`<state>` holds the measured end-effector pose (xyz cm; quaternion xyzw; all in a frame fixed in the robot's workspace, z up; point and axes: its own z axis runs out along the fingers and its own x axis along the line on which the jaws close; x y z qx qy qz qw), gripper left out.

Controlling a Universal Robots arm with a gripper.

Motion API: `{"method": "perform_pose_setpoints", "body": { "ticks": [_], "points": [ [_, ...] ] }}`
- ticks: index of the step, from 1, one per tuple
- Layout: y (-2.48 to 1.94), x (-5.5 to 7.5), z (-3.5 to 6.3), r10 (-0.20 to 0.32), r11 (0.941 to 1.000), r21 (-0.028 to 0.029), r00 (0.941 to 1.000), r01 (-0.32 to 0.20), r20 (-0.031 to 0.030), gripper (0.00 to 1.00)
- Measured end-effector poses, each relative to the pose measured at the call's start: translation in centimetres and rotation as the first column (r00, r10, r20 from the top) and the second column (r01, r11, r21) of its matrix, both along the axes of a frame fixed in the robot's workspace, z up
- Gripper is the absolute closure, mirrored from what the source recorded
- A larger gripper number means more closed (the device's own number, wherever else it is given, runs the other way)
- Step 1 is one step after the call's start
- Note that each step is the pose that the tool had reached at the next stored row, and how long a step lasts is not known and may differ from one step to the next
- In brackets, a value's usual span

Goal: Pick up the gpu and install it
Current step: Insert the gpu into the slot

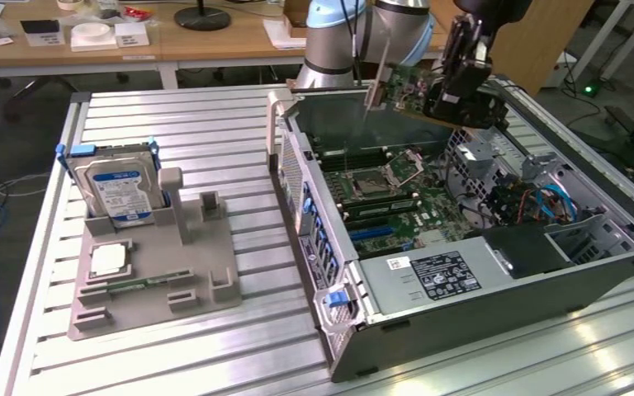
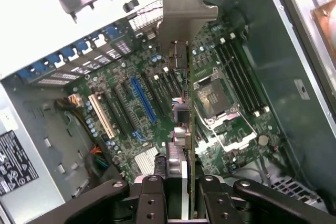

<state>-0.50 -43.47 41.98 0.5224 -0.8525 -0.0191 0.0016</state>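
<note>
My gripper (image 1: 445,97) is shut on the gpu (image 1: 403,89), a green-edged card with a silver end bracket, and holds it tilted in the air above the far end of the open computer case (image 1: 308,194). In the wrist view the gpu (image 2: 185,106) is seen edge-on between the black fingers (image 2: 153,195), its bracket (image 2: 181,19) pointing toward the case's rear wall. It hangs over the motherboard (image 2: 126,108), close to the line of the long blue slot (image 2: 143,98) and apart from the board.
A grey parts holder (image 1: 168,276) on the slatted table carries a silver hard drive (image 1: 119,190) and a small square CPU chip (image 1: 110,261). Inside the case sit the CPU socket (image 1: 375,183), a power supply (image 1: 438,276) and blue cables (image 1: 548,202).
</note>
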Motion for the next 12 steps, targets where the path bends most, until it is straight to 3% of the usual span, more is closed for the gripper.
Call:
{"method": "perform_pose_setpoints", "body": {
  "ticks": [7, 10, 12],
  "points": [
    [0.00, 0.00, -0.01, 0.117, 0.9931, 0.0000, 0.9931, -0.117, 0.0007, 0.72],
    [0.00, 0.00, -0.04, 0.158, 0.9875, -0.0010, 0.9875, -0.158, 0.0069, 0.72],
    [0.00, 0.00, -0.06, 0.183, 0.9832, -0.0024, 0.9831, -0.183, 0.0159, 0.72]
  ]
}}
